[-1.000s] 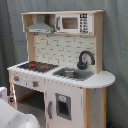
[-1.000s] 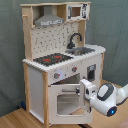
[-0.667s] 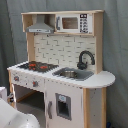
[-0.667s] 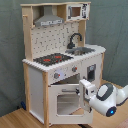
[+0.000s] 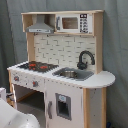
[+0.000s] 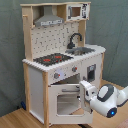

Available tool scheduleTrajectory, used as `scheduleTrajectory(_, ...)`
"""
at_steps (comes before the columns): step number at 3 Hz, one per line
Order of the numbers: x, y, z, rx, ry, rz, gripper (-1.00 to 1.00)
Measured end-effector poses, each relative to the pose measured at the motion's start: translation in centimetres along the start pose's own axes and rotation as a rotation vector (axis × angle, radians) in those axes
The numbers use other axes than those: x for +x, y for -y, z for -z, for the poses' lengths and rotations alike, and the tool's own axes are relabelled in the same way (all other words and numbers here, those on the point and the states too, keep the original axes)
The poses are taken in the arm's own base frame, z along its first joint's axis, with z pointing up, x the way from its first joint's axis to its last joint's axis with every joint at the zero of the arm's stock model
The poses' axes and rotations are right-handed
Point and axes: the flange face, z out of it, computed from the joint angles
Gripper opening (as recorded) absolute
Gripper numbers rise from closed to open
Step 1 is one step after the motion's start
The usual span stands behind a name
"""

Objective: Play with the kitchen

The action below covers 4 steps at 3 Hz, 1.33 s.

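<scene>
end effector (image 6: 86, 89) at kitchen (image 6: 60, 60) oven door (image 6: 67, 100)

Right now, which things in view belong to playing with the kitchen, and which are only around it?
Part of the job:
- kitchen
- oven door, swung open
- gripper, by the door

Only around:
- grey curtain
- wooden floor

one kitchen (image 5: 60, 75), one robot arm (image 6: 106, 97), one microwave (image 5: 74, 23)

In the second exterior view, the gripper (image 6: 86, 90) has stayed in place, by the oven door (image 6: 66, 99) of the kitchen (image 6: 60, 55).
</scene>
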Motion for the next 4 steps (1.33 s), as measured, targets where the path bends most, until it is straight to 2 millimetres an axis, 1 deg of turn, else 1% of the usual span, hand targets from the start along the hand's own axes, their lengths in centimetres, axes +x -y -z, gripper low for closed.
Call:
scheduleTrajectory(1,2.2,0.1,0.9,-0.003,-0.023,0.052,1.0)
scheduleTrajectory(2,4.9,0.2,2.1,0.001,-0.051,0.097,1.0)
scheduleTrajectory(4,9.1,-0.2,3.9,-0.018,-0.092,0.219,1.0)
